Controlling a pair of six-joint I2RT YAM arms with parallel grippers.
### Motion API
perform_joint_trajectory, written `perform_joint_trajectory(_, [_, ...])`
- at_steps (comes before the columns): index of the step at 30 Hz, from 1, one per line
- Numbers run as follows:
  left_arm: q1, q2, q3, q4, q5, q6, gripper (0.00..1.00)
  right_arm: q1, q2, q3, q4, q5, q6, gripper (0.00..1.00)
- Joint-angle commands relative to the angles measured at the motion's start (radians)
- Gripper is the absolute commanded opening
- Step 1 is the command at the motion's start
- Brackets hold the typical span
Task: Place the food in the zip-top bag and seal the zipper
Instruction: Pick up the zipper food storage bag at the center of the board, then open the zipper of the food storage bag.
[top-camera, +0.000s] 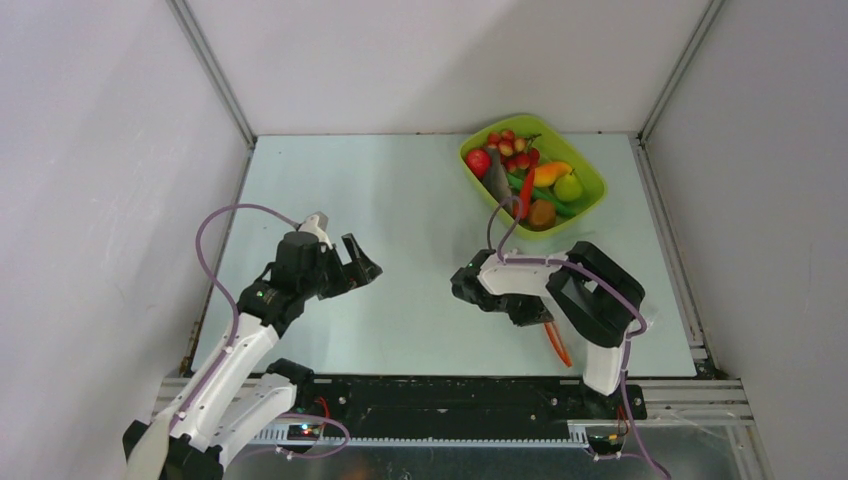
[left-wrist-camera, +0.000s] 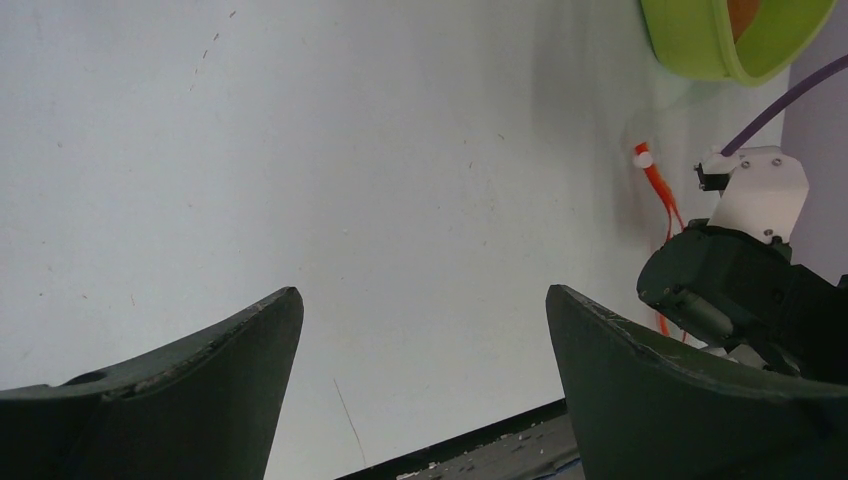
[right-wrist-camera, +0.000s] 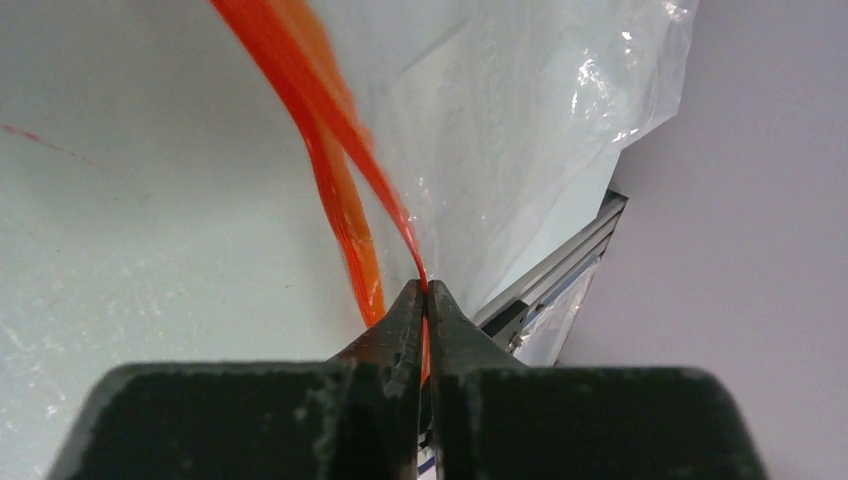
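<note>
I note the right gripper (right-wrist-camera: 425, 292) pinching one lip of the zipper (right-wrist-camera: 305, 100), the strip running straight away from its fingertips, the zip-top bag (right-wrist-camera: 520, 130) lying nearward of the lime-green tray (top-camera: 467, 160) that holds the food (top-camera: 525, 170); the left gripper (top-camera: 345, 250), jaws spread, hangs farther from it.

Left hand (left-wrist-camera: 422, 298) gapes wide; right hand (right-wrist-camera: 427, 292) pinched tight.

My top view looks down from the near side; left wrist skims low toward the lime-green plastic tray (left-wrist-camera: 692, 48), shared overhead; right wrist hugs the thin orange-red zipper strip (right-wrist-camera: 300, 90).
</note>
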Motion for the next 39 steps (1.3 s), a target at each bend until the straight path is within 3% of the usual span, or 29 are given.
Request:
perform_joint_trajectory(1, [-0.007, -0.019, 0.003, 0.002, -0.004, 0.01, 0.98, -0.007, -0.04, 0.027, 0.007, 0.057, 0.037, 0.0])
perform_joint_trajectory(5, [-0.007, -0.042, -0.003, 0.001, 0.01, 0.005, 0.99, -0.006, -0.121, 0.027, 0.018, 0.074, 0.035, 0.0])
perform_joint_trajectory(9, [-0.017, -0.067, -0.002, -0.002, 0.025, -0.011, 0.98, 0.006, -0.254, 0.026, 0.111, -0.004, -0.037, 0.0])
perform_joint_trajectory(15, [-0.149, -0.074, 0.033, 0.027, -0.012, -0.049, 0.98, 0.051, -0.544, 0.014, 0.445, -0.394, -0.204, 0.0])
perform_joint_trajectory(19, [-0.28, -0.037, 0.107, 0.037, -0.069, -0.061, 0.98, 0.079, -0.63, 0.009, 0.673, -0.562, -0.238, 0.0])
perform_joint_trajectory(24, [-0.421, 0.016, 0.191, 0.028, -0.175, -0.055, 0.98, 0.081, -0.647, 0.009, 0.834, -0.73, -0.223, 0.0])
perform_joint_trajectory(30, [-0.506, 0.087, 0.244, -0.003, -0.242, -0.056, 0.98, 0.092, -0.641, 0.012, 0.966, -0.853, -0.218, 0.0])
perform_joint_trajectory(39, [-0.566, 0.174, 0.296, -0.109, -0.378, -0.084, 0.98, 0.104, -0.665, 0.014, 0.969, -0.834, -0.211, 0.0])
